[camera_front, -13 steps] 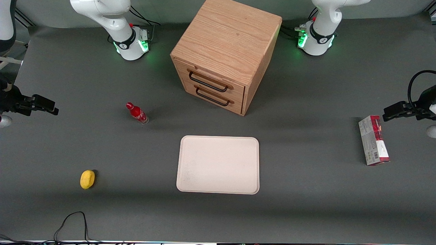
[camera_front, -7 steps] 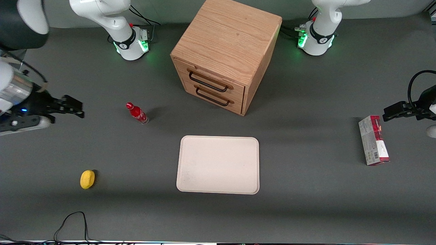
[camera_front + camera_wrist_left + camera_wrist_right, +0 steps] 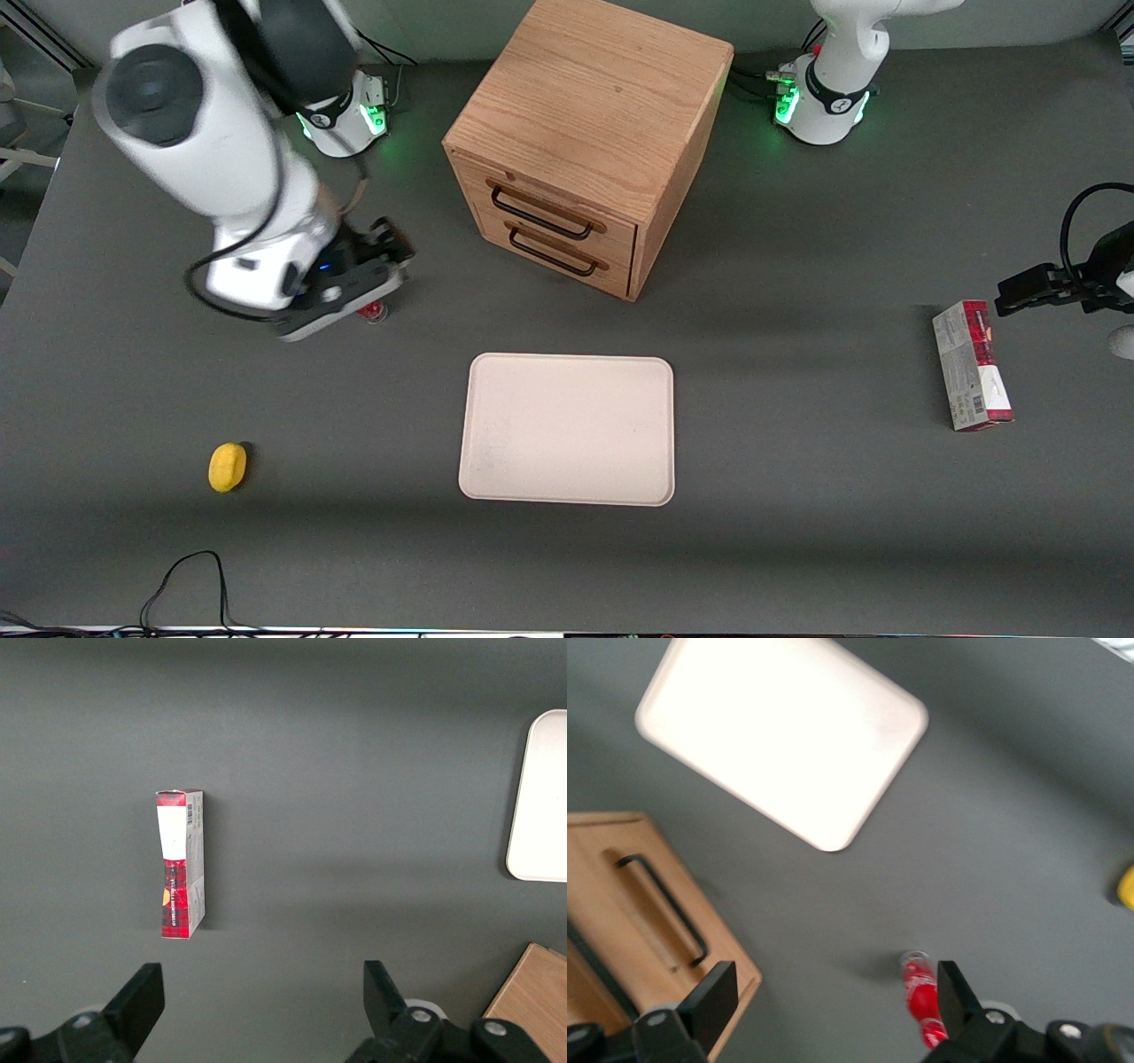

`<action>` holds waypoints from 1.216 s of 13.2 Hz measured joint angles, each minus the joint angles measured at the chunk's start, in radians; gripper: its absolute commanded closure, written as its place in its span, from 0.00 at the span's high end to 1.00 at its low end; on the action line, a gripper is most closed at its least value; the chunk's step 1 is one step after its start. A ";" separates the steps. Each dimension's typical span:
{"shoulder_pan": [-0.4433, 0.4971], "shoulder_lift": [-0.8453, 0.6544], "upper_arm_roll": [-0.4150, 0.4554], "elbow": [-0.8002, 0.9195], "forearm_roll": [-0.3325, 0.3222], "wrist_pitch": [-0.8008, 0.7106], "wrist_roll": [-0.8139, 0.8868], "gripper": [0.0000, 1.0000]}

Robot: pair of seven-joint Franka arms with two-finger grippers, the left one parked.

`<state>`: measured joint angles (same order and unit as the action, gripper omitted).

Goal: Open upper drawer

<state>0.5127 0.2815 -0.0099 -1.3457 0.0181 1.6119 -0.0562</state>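
The cabinet [image 3: 585, 142] stood on the tabletop [image 3: 797, 532], its upper drawer [image 3: 545, 208] shut. The claw [image 3: 390, 252], fingers spread and empty, hung above the red bottle [image 3: 924, 1001] near the cabinet's front, likely lining up for the drawer's handle [image 3: 540, 213].

Dark grey matte tabletop [image 3: 797, 549], filling nearly the whole front view. Soft, even light, with faint broad bands of shadow lying across the part nearest the front camera. Boxy light-oak cabinet [image 3: 594, 97] standing on the tabletop, farther from the front camera than its middle, turned at an angle. Patches of green glow [image 3: 394, 146] on the robot arm bases beside the cabinet. Strip of paler grey backdrop [image 3: 425, 27] above the table's farthest edge.
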 measured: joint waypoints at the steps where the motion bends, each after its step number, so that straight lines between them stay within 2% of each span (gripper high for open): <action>1: 0.038 0.003 0.003 0.000 0.000 0.000 -0.012 1.00; 4: 0.120 0.009 0.007 0.000 0.000 -0.001 -0.110 1.00; 7: 0.188 0.019 0.008 0.000 0.003 -0.002 -0.136 1.00; 14: 0.212 0.038 0.010 -0.004 0.051 -0.002 -0.276 1.00; 16: 0.213 0.039 0.010 -0.004 0.104 -0.005 -0.281 1.00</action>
<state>0.7255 0.3202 0.0004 -1.3499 0.1221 1.6071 -0.3373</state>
